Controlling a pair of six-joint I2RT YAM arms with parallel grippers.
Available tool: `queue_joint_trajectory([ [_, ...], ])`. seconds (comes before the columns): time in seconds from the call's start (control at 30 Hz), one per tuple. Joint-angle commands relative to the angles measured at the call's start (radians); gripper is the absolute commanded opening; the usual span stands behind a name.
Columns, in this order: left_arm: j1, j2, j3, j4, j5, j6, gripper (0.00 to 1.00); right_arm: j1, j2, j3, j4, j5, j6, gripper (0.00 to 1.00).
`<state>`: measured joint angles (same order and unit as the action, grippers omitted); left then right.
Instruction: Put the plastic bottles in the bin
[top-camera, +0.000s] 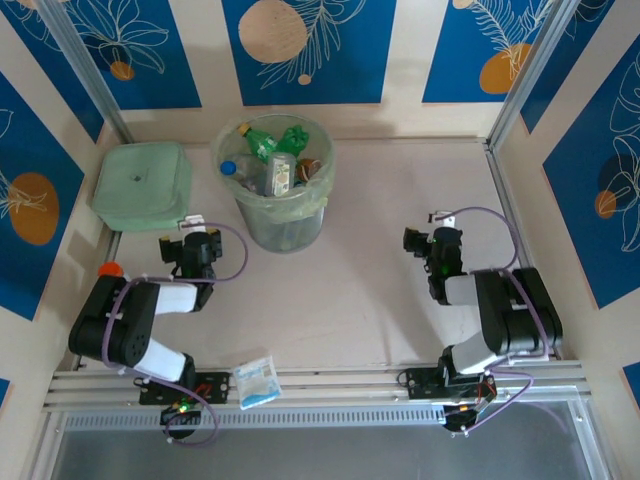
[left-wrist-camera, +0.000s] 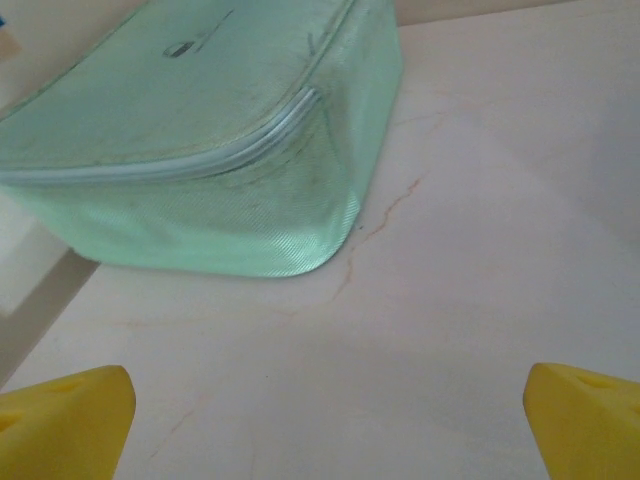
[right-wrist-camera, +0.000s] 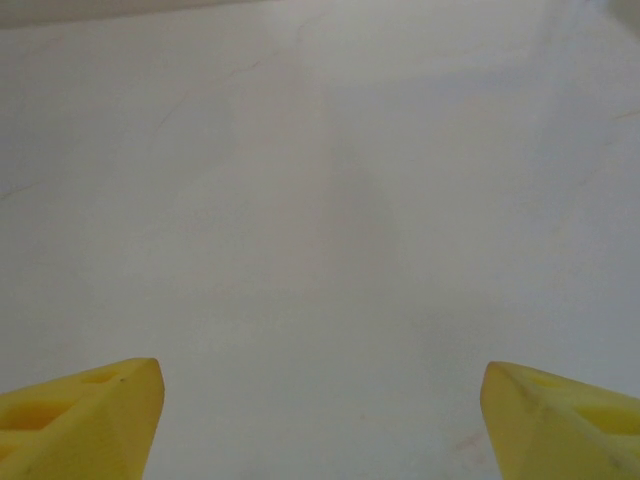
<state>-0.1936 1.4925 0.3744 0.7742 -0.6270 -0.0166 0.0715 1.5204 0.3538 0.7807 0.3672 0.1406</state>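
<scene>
Where the plastic bottles (top-camera: 272, 158) are: piled inside the bin (top-camera: 290, 228), green and clear ones reaching its rim, with a blue cap showing at the left side.
Bin: round, pale green and see-through, upright toward the back of the tabletop (top-camera: 380, 290), left of centre, with a thin liner folded over the rim.
Left pincer (left-wrist-camera: 320, 430): jaws spread wide with nothing between them. It is low over bare tabletop and aimed at the near corner of the lidded box (left-wrist-camera: 200, 150).
Left fingertips (left-wrist-camera: 70, 415): yellow, at the 2 bottom corners of the wrist view, apart from the box.
Right pincer (right-wrist-camera: 320, 425): jaws wide apart and holding nothing, with pale tabletop beneath.
Lidded box: square, pale green, lid on, just left of the bin and close to the left wall.
Sachet (top-camera: 256, 381): flat, blue and white, lying at the near edge beside the left arm's base.
Arms: the 2 are folded back near their bases. The bin stands beyond and between them, touched by neither pincer.
</scene>
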Motion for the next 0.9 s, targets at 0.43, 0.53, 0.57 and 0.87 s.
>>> queue_joint_trajectory([
  [0.43,0.108,0.067,-0.020,0.195,0.395,0.017,0.99,-0.054,-0.001,0.046,0.057,-0.155,-0.013,0.99],
  [0.53,0.105,0.068,-0.025,0.210,0.392,0.023,0.99,-0.055,-0.001,0.047,0.057,-0.155,-0.013,0.99],
  [0.57,0.105,0.076,-0.026,0.224,0.393,0.026,0.99,-0.053,0.000,0.047,0.054,-0.154,-0.013,0.99],
  [0.87,0.105,0.073,-0.016,0.202,0.431,0.038,0.99,-0.053,0.001,0.048,0.054,-0.154,-0.013,0.99],
])
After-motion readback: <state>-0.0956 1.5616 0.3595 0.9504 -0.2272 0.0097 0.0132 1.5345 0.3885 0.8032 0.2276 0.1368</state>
